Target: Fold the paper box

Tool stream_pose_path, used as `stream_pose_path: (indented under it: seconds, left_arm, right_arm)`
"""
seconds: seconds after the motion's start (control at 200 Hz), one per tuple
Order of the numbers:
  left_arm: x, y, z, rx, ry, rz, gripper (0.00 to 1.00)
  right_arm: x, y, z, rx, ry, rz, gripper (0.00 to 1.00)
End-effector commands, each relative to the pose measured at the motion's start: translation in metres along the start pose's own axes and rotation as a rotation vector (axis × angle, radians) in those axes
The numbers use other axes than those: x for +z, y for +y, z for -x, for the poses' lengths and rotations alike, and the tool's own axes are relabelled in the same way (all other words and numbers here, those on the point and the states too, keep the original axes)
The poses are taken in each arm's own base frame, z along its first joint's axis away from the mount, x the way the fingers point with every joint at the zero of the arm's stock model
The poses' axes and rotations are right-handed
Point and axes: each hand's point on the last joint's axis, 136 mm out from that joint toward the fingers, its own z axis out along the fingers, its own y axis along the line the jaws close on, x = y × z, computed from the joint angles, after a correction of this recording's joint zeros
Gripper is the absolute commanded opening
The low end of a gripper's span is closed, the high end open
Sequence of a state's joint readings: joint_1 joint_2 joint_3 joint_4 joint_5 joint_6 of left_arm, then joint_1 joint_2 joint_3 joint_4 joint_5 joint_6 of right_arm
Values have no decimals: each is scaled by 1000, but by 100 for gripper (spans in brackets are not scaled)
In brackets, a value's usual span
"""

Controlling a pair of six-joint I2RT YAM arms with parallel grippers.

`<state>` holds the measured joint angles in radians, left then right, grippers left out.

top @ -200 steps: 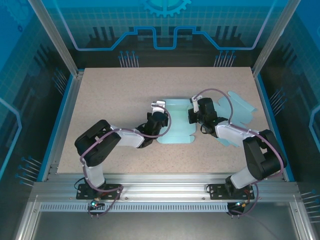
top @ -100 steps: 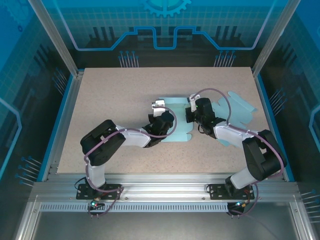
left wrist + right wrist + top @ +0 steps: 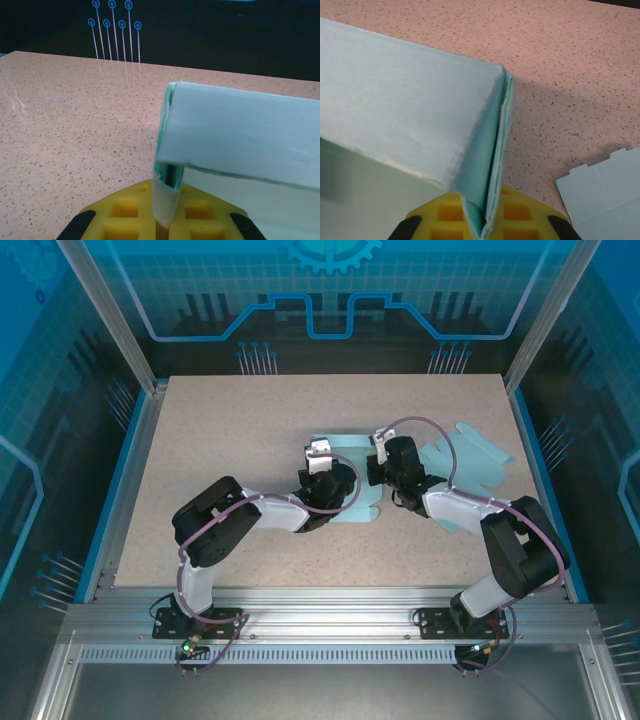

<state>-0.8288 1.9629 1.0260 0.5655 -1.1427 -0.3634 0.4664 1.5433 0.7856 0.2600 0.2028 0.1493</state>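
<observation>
The paper box (image 3: 358, 508) is a pale teal card blank lying mid-table between my two grippers. My left gripper (image 3: 338, 483) is shut on its left side wall, and in the left wrist view the yellow jaws (image 3: 165, 216) pinch a doubled strip of card (image 3: 167, 197) with a raised panel (image 3: 240, 132) above. My right gripper (image 3: 375, 472) is shut on the right side wall. The right wrist view has the folded wall edge (image 3: 492, 170) clamped between its yellow jaws (image 3: 487, 220), beside a raised panel (image 3: 405, 125).
A second flat teal blank (image 3: 478, 455) lies on the table right of the box, partly under my right arm, and its corner (image 3: 605, 195) appears in the right wrist view. Speckled tabletop (image 3: 220, 430) surrounds everything, fenced by blue-lit enclosure walls.
Both grippers have moved slightly leftward. The flat teal area seen from above has shifted slightly left.
</observation>
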Motion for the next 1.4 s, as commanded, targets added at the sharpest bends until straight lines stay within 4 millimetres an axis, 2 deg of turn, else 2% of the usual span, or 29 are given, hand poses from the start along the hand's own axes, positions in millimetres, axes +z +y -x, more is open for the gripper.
stream_pose_path:
  seconds: [0.0, 0.15, 0.305, 0.505, 0.695, 0.77, 0.93, 1.061, 1.081, 1.151, 1.281, 1.396]
  left_arm:
    - [-3, -8, 32, -125, -55, -55, 15]
    - [-17, -24, 32, -130, -16, -232, 33]
    - [-39, -28, 33, -173, 25, -395, 41]
    - [-66, -11, 44, -232, 97, -481, 53]
    - [-92, 8, 76, -241, 124, -523, 63]
    - [-97, 17, 80, -224, 144, -514, 66]
    - [-102, 36, 68, -156, 225, -479, 69]
    - [-105, 51, 54, -119, 318, -465, 76]
    - [-105, 53, 53, -112, 329, -465, 77]
    - [-106, 59, 49, -91, 361, -454, 79]
    - [-112, 63, 56, -108, 374, -482, 80]
    - [-115, 73, 66, -131, 374, -483, 84]
  right_arm:
    - [1, 14, -14, -16, 57, 43, 0]
    - [1, 14, -14, -13, 60, 39, 0]
    - [2, 9, -16, -10, 76, 12, 0]
    - [3, 5, -17, 1, 106, -11, 0]
    - [1, 6, -17, 43, 138, -13, 0]
    - [1, 6, -17, 48, 140, -11, 0]
    - [0, 6, -17, 46, 145, -12, 0]
    - [-5, 7, -24, 46, 180, -7, 0]
    - [-6, 8, -12, 52, 165, -6, 0]
    - [-10, 9, -11, 58, 202, -2, 0]
    - [-23, 16, -13, 74, 345, 22, 0]
    - [-44, 25, -19, 90, 512, 52, 0]
